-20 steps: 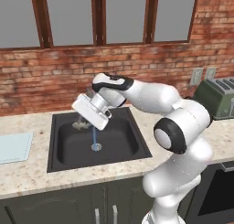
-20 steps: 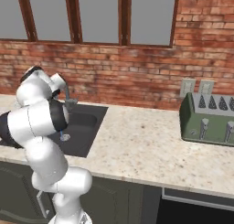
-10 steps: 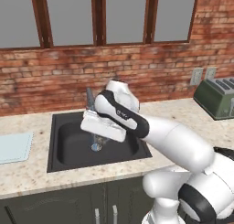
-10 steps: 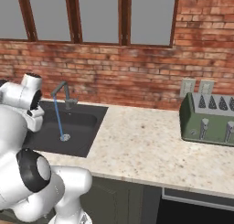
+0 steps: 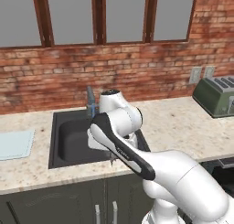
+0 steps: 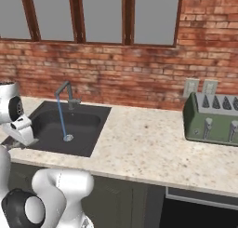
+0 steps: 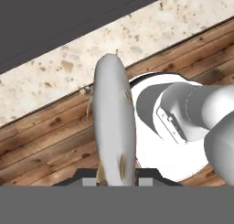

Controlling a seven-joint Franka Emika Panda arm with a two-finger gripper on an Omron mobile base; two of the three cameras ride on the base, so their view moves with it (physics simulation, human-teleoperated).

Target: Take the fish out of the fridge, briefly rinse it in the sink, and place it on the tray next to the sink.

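Note:
The fish (image 7: 114, 127), pale grey with small yellowish fins, hangs lengthwise from my gripper (image 7: 118, 181), which is shut on its near end. In the hand view it points down over the counter's front strip and the wooden floor. In the left base view my gripper (image 5: 109, 155) is low at the front edge of the black sink (image 5: 73, 138), below the grey faucet (image 5: 91, 102). From the right, the gripper (image 6: 10, 142) sits at the sink's (image 6: 79, 122) near left corner. The faucet (image 6: 67, 91) runs a thin blue stream. The pale blue tray (image 5: 16, 143) lies left of the sink. The fridge is out of view.
A green toaster (image 5: 217, 95) stands on the speckled counter (image 5: 178, 122) far right, below wall outlets (image 6: 200, 86). A brick wall and windows rise behind the sink. Dark cabinet doors (image 5: 59, 202) run under the counter.
The arm has swung from over the basin under the faucet back to the sink's front edge, carrying the fish away from the water stream. The grip stayed shut.

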